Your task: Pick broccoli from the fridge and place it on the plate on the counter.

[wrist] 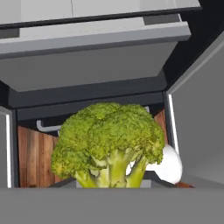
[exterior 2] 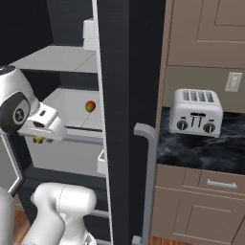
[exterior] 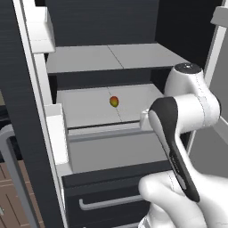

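Observation:
The broccoli, a bumpy yellow-green floret with a pale stem, sits right in front of the hand camera. It also peeks out as a small green bit under the hand. My gripper is shut on it, held in front of the fridge's pale drawer, just outside the open compartment. The fingertips themselves are hidden behind the floret. The counter of black marble lies to the right of the fridge. The plate is out of view.
A round red-and-green fruit stays on the middle shelf. The open fridge door with its grey handle stands between the arm and the counter. A white toaster stands on the counter. A lower drawer with a bar handle is below.

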Motion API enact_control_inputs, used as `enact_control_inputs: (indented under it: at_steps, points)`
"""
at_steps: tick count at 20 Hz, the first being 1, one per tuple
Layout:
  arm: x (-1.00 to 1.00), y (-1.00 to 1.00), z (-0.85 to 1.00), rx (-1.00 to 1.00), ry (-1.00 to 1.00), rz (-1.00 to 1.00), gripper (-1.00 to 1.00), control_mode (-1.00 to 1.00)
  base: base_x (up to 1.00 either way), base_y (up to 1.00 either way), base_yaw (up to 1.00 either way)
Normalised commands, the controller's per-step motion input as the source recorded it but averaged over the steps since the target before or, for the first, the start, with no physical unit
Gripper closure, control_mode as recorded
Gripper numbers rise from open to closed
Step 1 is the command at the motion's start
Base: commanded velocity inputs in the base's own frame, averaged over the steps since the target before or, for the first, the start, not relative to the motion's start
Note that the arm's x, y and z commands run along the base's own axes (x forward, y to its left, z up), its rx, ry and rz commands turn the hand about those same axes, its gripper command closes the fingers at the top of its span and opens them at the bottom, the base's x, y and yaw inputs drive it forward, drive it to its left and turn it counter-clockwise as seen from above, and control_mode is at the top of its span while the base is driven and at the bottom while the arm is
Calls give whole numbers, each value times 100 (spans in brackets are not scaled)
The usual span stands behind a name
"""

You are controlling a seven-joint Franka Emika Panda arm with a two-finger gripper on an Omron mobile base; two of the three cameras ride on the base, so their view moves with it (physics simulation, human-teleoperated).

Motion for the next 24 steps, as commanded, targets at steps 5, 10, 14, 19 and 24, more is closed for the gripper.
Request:
enact_control_inputs:
  at_steps: [5,10,14,19,24]
  points:
    - [-41,-18,-2,0,-4,6,100,-100,0,0,0]
    - [0,-5,-4,0,0,1,100,-100,0,0,0]
    - [0,0,0,0,-2,0,100,-100,0,0,0]
    - [-8,6,-1,0,0,0,100,100,-26,7,0]
    - [0,0,0,0,0,0,100,100,-95,19,0]
